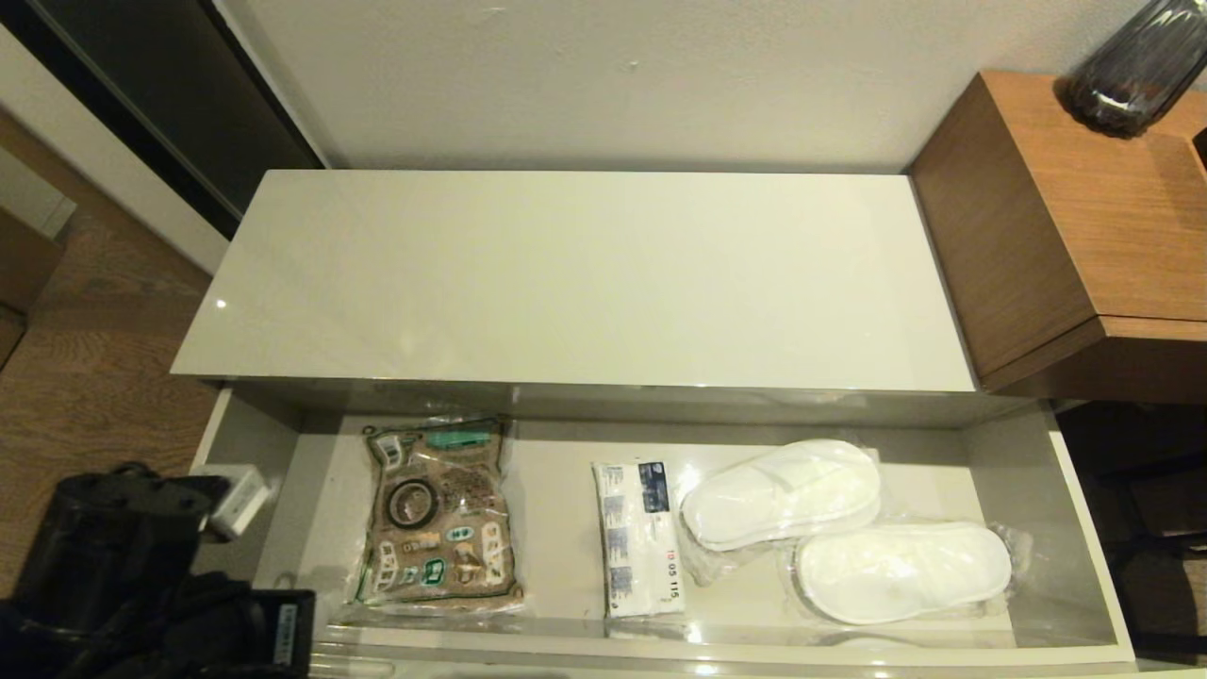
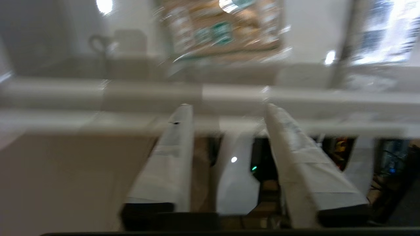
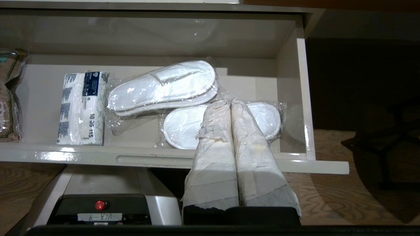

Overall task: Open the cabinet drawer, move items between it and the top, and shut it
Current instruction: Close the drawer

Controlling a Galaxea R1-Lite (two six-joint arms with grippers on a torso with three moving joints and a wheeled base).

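A pale wall [image 1: 603, 75] stood behind the low cabinet, whose glossy top [image 1: 575, 283] lay bare beside a brown wooden side table [image 1: 1084, 226]. Below it the drawer [image 1: 1084, 528] stood pulled out. Inside, from the robot's left, lay a brown patterned pouch [image 1: 438, 514] with a black tape roll [image 1: 411, 503] on it, a tissue pack [image 1: 639, 538], and wrapped white slippers [image 1: 839, 528] touching the pack. The left gripper [image 2: 226, 109] hung low at the drawer's front left corner, fingers parted, holding nothing. The right gripper [image 3: 229, 103] hovered at the drawer's front short of the near slipper, fingers pressed together, empty.
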